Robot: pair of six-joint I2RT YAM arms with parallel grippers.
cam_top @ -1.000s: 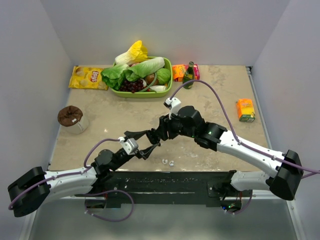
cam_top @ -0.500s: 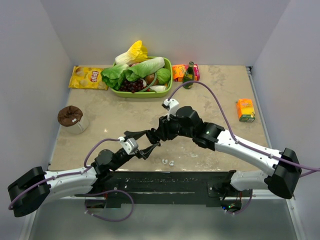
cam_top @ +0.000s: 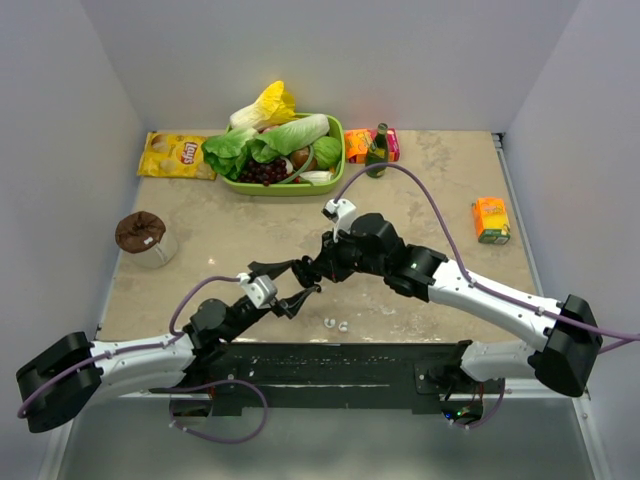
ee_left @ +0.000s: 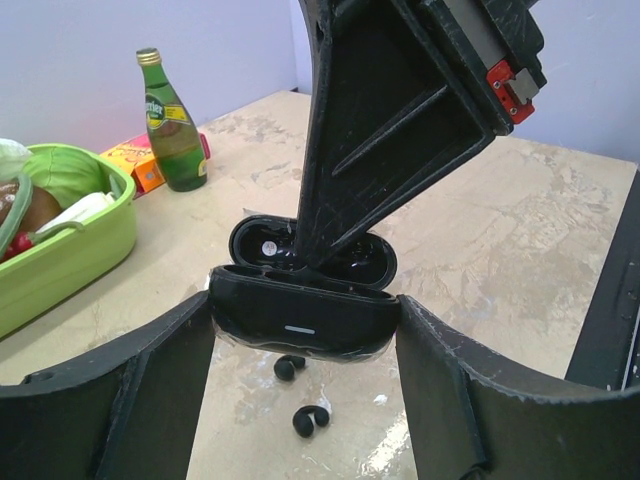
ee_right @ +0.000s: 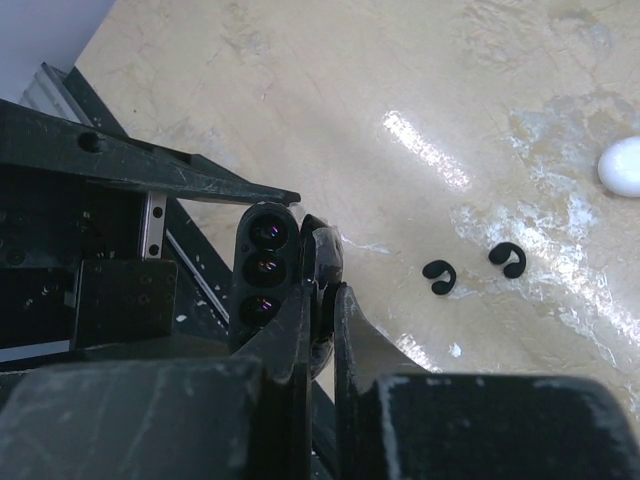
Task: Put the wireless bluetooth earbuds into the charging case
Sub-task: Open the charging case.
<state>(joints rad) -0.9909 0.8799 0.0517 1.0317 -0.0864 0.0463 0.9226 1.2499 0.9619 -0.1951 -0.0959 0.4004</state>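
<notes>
The left gripper (ee_left: 303,305) was clamped across the black charging case (ee_left: 300,330), holding it above the table (ee_left: 520,230) with its lid tipped open. Just to the right, the right gripper (ee_right: 322,290) had its fingers pressed together, their tips reaching down into the open case. On the table below the case lay a black earbud (ee_left: 290,367) and a second black earbud (ee_left: 311,420), close together and outside the case.

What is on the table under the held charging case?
Two black earbuds lie on the table below the charging case, slightly aside. The case and left end effector cover the spot straight beneath.
</notes>
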